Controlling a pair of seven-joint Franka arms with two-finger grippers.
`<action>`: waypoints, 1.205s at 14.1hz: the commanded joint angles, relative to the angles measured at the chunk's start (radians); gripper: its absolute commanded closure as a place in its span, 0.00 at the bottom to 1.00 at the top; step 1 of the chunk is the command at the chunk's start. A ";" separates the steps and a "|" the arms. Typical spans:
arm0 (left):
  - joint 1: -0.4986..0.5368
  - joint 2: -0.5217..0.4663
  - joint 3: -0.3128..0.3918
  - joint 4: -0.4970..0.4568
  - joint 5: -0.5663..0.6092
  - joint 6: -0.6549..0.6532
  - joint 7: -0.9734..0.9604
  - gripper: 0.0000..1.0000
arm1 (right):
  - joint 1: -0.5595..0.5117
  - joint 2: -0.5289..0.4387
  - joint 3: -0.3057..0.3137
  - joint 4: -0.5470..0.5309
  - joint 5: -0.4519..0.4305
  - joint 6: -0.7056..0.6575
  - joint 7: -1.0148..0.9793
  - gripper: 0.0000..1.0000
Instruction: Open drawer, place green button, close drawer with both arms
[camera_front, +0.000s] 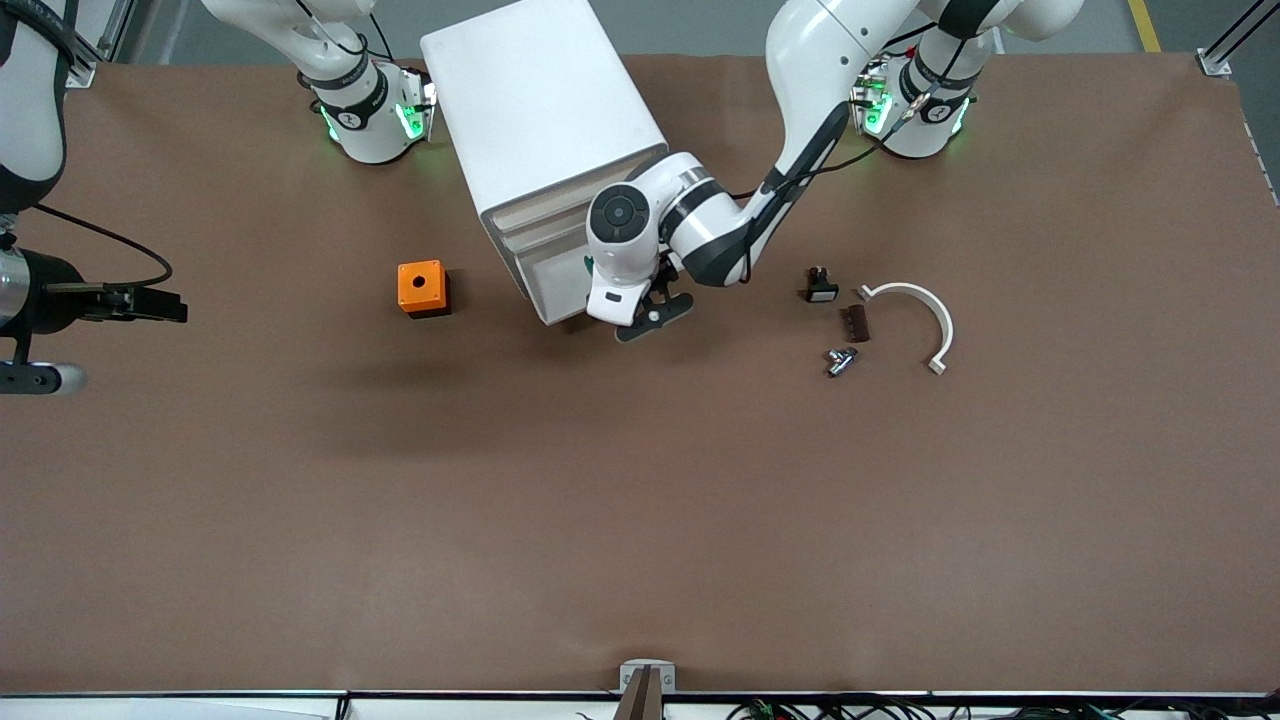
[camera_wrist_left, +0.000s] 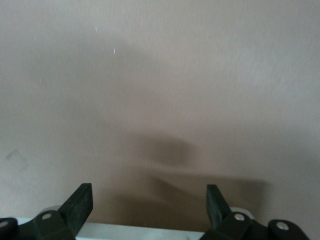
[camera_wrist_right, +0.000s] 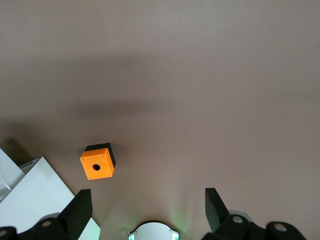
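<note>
A white boxy cabinet stands on the brown worktop between the two arm bases, its pale beige drawer fronts facing the front camera; the bottom drawer is pulled out, its inside partly visible. The left arm's white wrist covers the corner of the cabinet front, and the left end effector sits low over the worktop just in front of that corner, fingers spread wide and holding nothing. A small patch of green shows at the wrist's edge inside the open drawer; whether this is the green-capped button cannot be told, and the button is not clearly seen anywhere else. Toward the left arm's end of the worktop lie a small black piece with a white rectangular cap, a dark brown ridged strip, a small metal fitting and a white curved half-ring bracket, each near the others. An orange cube with a round hole rests beside the cabinet toward the right arm's end. The right end effector waits high at the right arm's end, empty, jaws wide. The left wrist view shows only bare worktop and a white edge between the black fingertips. The right wrist view shows the cube from above, a cabinet corner and its own spread fingertips, details the front view does not give.
</note>
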 joint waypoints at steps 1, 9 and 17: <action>-0.003 -0.030 -0.031 -0.024 0.005 -0.020 -0.023 0.00 | -0.024 0.004 0.018 0.066 -0.013 -0.012 -0.004 0.00; -0.003 -0.019 -0.080 -0.024 -0.087 -0.020 -0.015 0.00 | -0.051 -0.068 0.024 0.069 0.004 -0.035 0.003 0.00; -0.001 -0.006 -0.081 -0.019 -0.272 -0.014 0.017 0.00 | -0.090 -0.185 0.022 -0.055 0.092 -0.009 -0.006 0.00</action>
